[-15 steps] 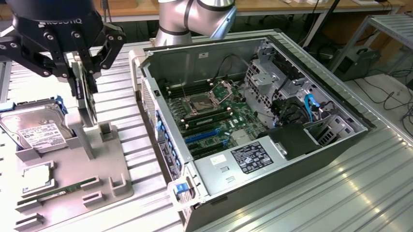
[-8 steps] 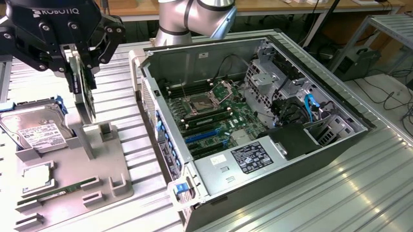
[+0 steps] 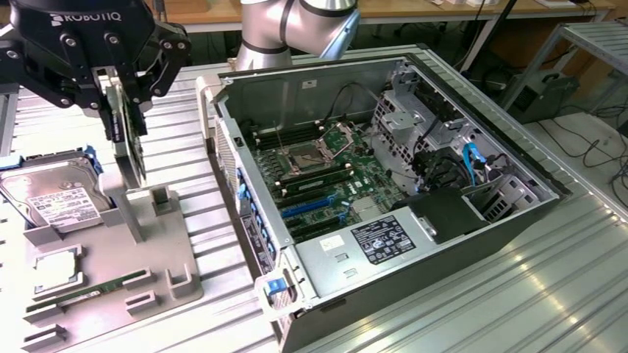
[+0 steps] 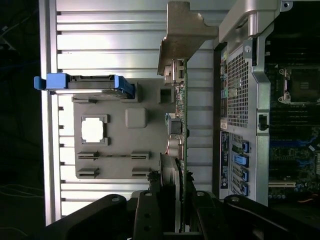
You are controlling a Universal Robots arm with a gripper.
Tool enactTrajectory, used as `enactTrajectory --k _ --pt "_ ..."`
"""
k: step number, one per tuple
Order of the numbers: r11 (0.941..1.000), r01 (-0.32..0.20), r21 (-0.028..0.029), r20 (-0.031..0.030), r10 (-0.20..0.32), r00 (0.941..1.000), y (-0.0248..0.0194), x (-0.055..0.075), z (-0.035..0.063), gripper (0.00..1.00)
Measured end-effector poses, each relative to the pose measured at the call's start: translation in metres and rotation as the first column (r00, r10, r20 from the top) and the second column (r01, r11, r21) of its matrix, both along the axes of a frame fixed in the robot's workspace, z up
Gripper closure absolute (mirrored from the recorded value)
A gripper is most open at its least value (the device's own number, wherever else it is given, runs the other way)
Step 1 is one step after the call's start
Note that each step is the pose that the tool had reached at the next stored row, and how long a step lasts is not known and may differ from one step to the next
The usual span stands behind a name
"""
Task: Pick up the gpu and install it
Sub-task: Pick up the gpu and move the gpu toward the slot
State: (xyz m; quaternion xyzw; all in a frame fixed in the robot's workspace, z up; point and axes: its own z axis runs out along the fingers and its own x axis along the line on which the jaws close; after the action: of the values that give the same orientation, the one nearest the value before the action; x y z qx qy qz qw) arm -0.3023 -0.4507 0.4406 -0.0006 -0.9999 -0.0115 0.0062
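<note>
The hand (image 3: 126, 97) is clamped on the gpu (image 3: 129, 147), holding it upright over the grey tray (image 3: 147, 276) on the ribbed metal surface (image 3: 510, 301), beside the open computer case (image 3: 393, 184), wooden desk (image 3: 422, 9) behind.

The gpu (image 3: 128, 147) was a thin dark card with a pale metal bracket, held upright on edge at the exterior view's left.

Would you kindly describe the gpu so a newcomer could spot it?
Start at the open computer case; to the exterior view's left lies a grey parts tray. Over that tray the gripper clamps the gpu, a thin black card held upright, unlike the boxy silver hard drive and the slim green memory stick on it.
</note>
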Motion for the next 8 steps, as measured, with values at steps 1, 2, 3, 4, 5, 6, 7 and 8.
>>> enactTrajectory --k 1,2,3,4,5,6,7,8 --pt "1.0 0.0 0.0 0.0 0.0 1.0 0.0 0.0006 0.0 0.72" --pt "1.0 0.0 0.0 0.0 0.0 1.0 0.0 0.0013 0.0 0.72" --pt "1.0 0.0 0.0 0.0 0.0 1.0 0.0 0.0018 0.0 0.72" --pt "1.0 0.0 0.0001 0.0001 0.0 1.0 0.0 0.0028 -0.0001 0.72" --pt "1.0 0.0 0.0 0.0 0.0 1.0 0.0 0.0037 0.0 0.72" --pt "1.0 0.0 0.0 0.0 0.0 1.0 0.0 0.0049 0.0 0.72" --pt "1.0 0.0 0.0001 0.0001 0.0 1.0 0.0 0.0074 -0.0001 0.72" --pt "1.0 0.0 0.0 0.0 0.0 1.0 0.0 0.0089 0.0 0.72"
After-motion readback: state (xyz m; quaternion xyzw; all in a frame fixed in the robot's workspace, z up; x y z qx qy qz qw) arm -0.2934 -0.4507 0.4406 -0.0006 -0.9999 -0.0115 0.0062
